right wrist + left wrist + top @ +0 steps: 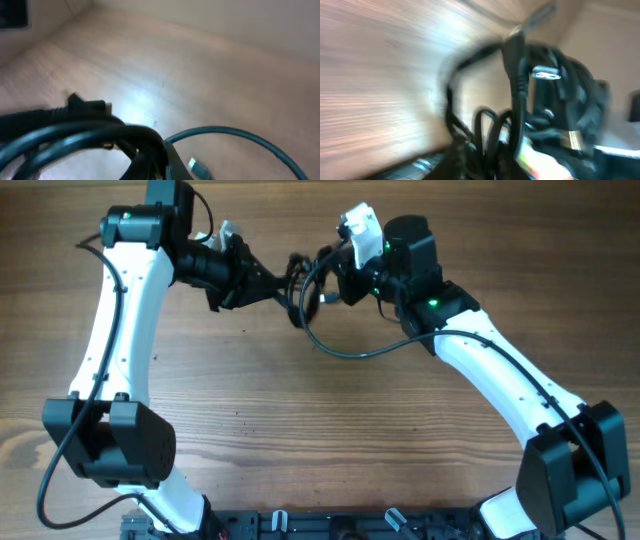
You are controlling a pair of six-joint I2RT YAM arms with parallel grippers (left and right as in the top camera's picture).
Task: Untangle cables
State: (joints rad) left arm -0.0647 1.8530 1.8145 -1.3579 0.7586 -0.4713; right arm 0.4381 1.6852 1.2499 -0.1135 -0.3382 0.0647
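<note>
The small bundle of thin black cables (299,298) sits directly between the two pincers, with the left gripper (270,283) and right gripper (330,288) equally near on opposite sides. One loop trails toward the right arm. The right pincer is clamped on the cables; whether the left one is clamped cannot be told — its wrist view is too blurred.

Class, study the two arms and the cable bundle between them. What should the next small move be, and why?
Probably ease the two grippers slowly apart. Overhead, the left gripper and right gripper meet at the cables, bunched tightly between them, with one loop hanging above the table; spreading should loosen the bunch.
</note>
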